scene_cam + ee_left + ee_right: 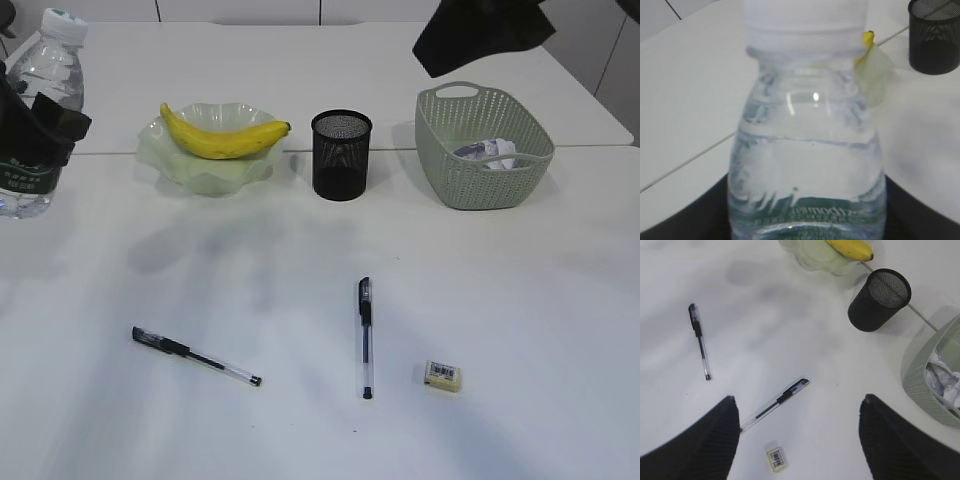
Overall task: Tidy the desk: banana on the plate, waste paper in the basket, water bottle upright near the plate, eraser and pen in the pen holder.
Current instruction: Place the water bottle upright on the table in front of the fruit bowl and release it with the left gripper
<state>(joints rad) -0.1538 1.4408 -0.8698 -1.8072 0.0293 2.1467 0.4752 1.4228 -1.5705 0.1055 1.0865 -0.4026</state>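
From where I stand, the left gripper (35, 130) is clamped around the clear plastic water bottle with the white cap and green label (38, 110), holding it upright at the far left edge of the white desk (320, 430), just beside the pale green wavy-edged plate (160, 155). Whether the bottle's base is down on the desk I cannot tell. The yellow banana (222, 138) already lies on that plate, and the crumpled waste paper (488, 153) sits inside the sage-green woven plastic basket (440, 170).

The right gripper (797, 437) hangs above the desk with its jaws spread wide and nothing between them. Below it lie the nearer black-capped clear pen (775, 404) and the small cream eraser with a barcode label (776, 459); a second black-capped pen (699, 339) lies well apart to the left. The black mesh pen holder (341, 153) stands between plate and basket, with nothing visible in it.

The risk on the left, I judge, is letting go before the bottle stands flat: it is partly full, and a tilted release could tip it onto the plate. On the right, the pens lie flat against the desk, so a slightly high or off-line pinch could roll one away, and the eraser is small enough to skid from the fingertips.
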